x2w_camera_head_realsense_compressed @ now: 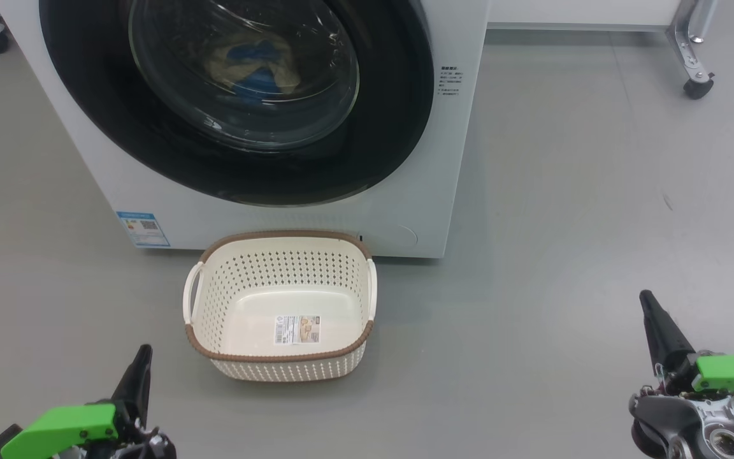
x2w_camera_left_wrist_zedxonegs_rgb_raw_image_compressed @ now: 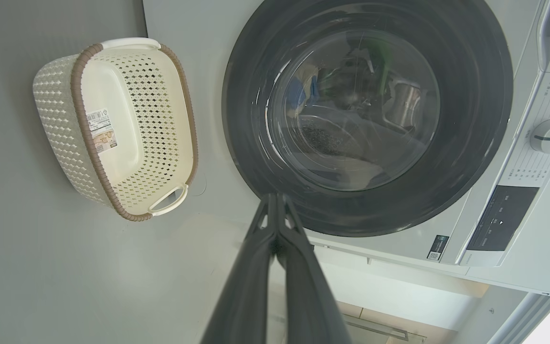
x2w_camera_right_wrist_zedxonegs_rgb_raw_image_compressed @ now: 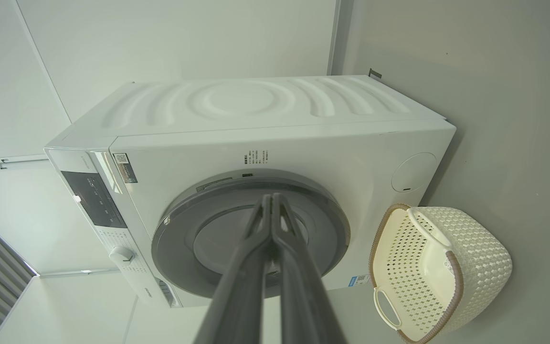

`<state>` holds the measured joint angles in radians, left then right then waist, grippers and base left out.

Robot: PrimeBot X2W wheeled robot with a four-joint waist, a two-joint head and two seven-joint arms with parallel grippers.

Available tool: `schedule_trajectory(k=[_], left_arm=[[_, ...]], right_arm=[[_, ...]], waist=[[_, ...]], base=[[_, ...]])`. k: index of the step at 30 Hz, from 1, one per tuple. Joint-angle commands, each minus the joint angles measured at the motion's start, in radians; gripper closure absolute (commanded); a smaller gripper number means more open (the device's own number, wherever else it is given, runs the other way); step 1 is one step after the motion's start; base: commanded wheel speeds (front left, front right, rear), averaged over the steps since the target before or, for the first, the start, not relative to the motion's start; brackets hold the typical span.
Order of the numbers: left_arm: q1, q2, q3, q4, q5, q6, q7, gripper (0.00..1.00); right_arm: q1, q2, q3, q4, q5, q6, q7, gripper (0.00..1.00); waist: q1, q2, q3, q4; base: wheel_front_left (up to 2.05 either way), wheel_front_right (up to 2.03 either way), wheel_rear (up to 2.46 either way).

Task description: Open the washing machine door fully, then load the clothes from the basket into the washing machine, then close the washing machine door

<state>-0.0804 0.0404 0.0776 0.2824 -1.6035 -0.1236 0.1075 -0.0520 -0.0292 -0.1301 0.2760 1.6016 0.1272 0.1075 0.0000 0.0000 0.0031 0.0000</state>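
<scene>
**Door shut, clothes inside, both pincers closed on nothing**

Head view: the washing machine is standing on the grey floor, and the washing machine door is sitting shut against its front. Behind the glass the clothes are lying in the drum, pale cream with a blue piece among them. The basket is resting upright on the floor just in front of the machine, its bottom label showing plainly. A blue sticker is showing at the machine's lower front corner. The left gripper is hovering at the lower left and the right gripper at the lower right, both well apart from the basket.

Left wrist view: the left gripper is pointing at the door's black rim, its fingers pressed together and gripping nothing. The basket is lying off to one side.

Right wrist view: the right gripper is likewise pinched closed and holding nothing, aiming at the door. The basket is sitting beside the machine.
</scene>
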Motion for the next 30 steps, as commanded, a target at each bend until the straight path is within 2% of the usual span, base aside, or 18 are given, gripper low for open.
schedule_trajectory(k=[1,30], left_arm=[[-0.028,0.010,0.036,-0.037,-0.005,-0.007,0.006,1.00],[-0.028,0.010,0.036,-0.037,-0.005,-0.007,0.006,1.00]], right_arm=[[-0.056,-0.021,0.017,-0.031,0.007,0.003,0.006,1.00],[-0.056,-0.021,0.017,-0.031,0.007,0.003,0.006,1.00]], waist=[[0.0000,0.0000,0.000,0.000],[0.0000,0.0000,0.000,0.000]], base=[[0.00,0.00,0.00],[0.00,0.00,0.00]])
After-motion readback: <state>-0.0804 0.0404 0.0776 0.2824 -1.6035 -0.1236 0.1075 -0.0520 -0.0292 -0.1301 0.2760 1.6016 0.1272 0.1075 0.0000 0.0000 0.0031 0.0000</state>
